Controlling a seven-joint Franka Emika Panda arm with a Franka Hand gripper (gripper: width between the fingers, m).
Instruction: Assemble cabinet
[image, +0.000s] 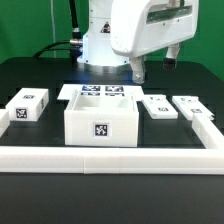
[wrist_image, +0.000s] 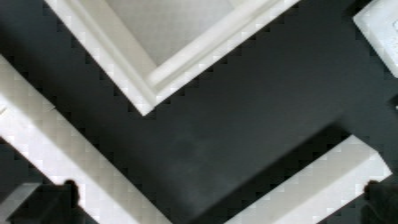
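Exterior view: we see the cabinet box (image: 100, 118) at the centre of the frame, standing on the black table (image: 110, 195) with a square marker on its near face. Just behind it lies the marker board (image: 100, 92). A tagged block (image: 27, 105) sits at the left of the frame, well apart from the box; two tagged panels (image: 158, 105) (image: 187, 102) lie side by side at the right. A white rail (image: 110, 157) runs across the lower frame in front of the box and turns up along the right edge. The gripper (image: 154, 62) hangs in the upper right of the frame, above the table in front of the panels; its jaws stand wide apart and hold nothing. In the wrist view we see white edges meeting in a corner on the black table; we cannot tell which piece they belong to.
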